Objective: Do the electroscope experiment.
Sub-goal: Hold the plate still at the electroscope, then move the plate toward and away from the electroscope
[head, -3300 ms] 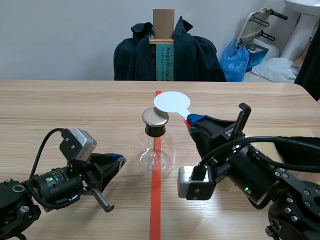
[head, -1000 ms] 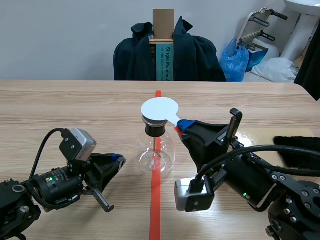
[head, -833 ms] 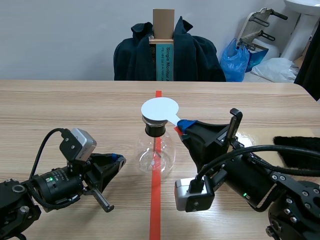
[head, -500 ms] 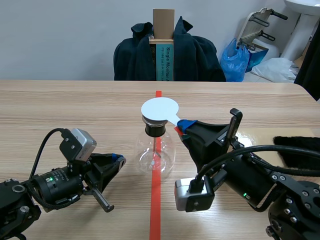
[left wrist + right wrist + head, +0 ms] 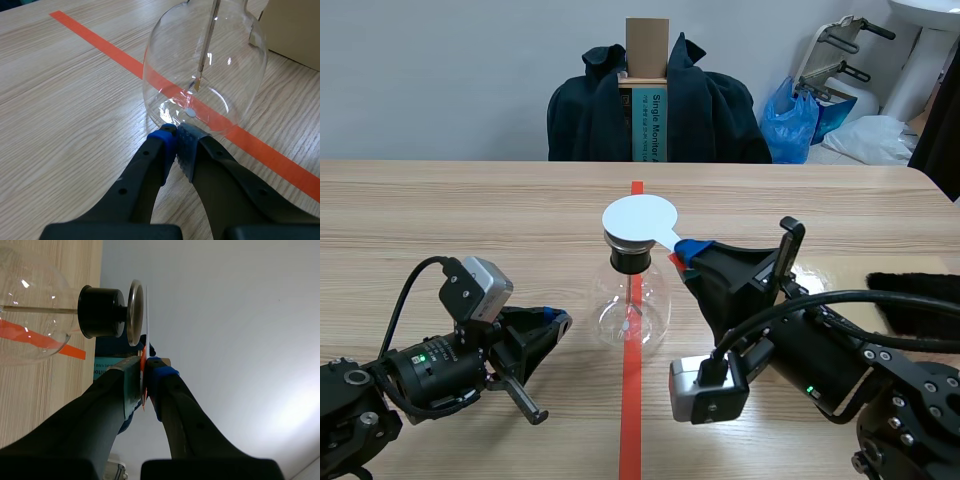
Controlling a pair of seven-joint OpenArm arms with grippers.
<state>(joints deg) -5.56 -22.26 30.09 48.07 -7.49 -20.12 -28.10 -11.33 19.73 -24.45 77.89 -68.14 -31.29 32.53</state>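
Paddle disc [image 5: 640, 218] over electroscope plate [image 5: 134, 313].
We clamp its handle [image 5: 672, 237] in the right gripper [image 5: 144, 365], faces parallel; left gripper [image 5: 176, 144] closed, empty.

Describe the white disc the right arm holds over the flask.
The white disc is a thin, flat, round paddle with a short white stem, orange-red at the grip. The right gripper has its jaws shut on that stem. It lies level over the metal cap of the glass flask, covering it in the scene view; whether they touch cannot be told.

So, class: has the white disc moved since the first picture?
Yes: the disc shifted left, from right of the flask to over its top.
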